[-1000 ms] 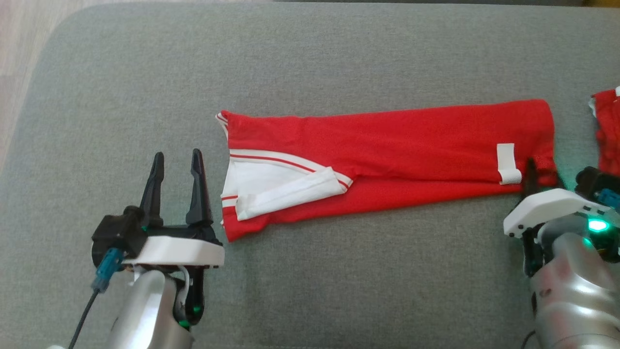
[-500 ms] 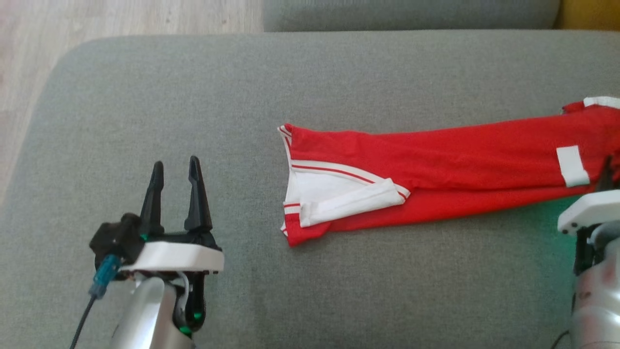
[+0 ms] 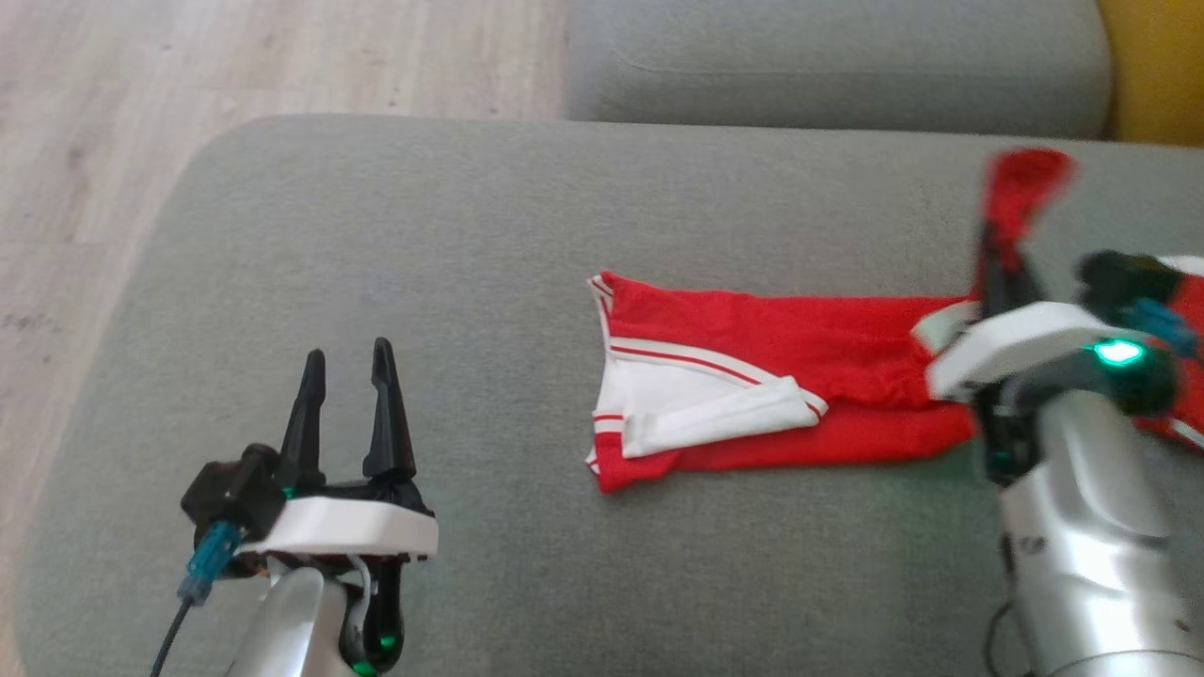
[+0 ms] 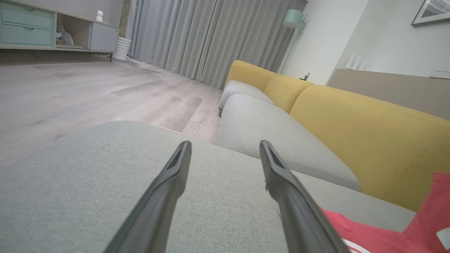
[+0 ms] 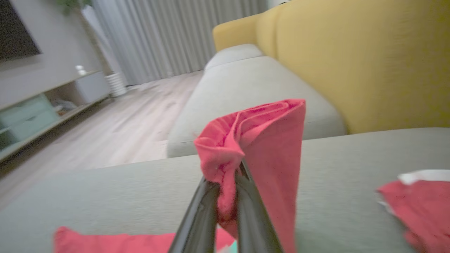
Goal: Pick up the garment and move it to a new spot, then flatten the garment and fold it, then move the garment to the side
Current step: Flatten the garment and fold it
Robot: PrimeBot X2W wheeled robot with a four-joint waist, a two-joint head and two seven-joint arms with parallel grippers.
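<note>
While right end effector point(image 5: 226, 186) grips raised end of garment point(image 3: 809, 395), rest lies flat on grey sofa cushion point(image 3: 423, 282); left end effector point(image 3: 346, 362) wide, empty, apart to left. Fold step, likely: next carry held end over toward striped end, edges matched

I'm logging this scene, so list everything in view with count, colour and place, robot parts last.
Red garment with white striped trim: one, red and white, on the large cushion, right end raised.
Second red cloth piece: one, red with white edge, on the cushion, far right.
Large grey fabric cushion: one, grey, under the garment.
Smaller grey seat cushion: one, grey, behind it.
Yellow sofa backrest: one, yellow, far right.
Pale wooden floor: one, light brown, left.
Left gripper: one, dark fingers, open, over the cushion's left.
Right gripper: one, dark fingers, shut on the garment's end.
</note>
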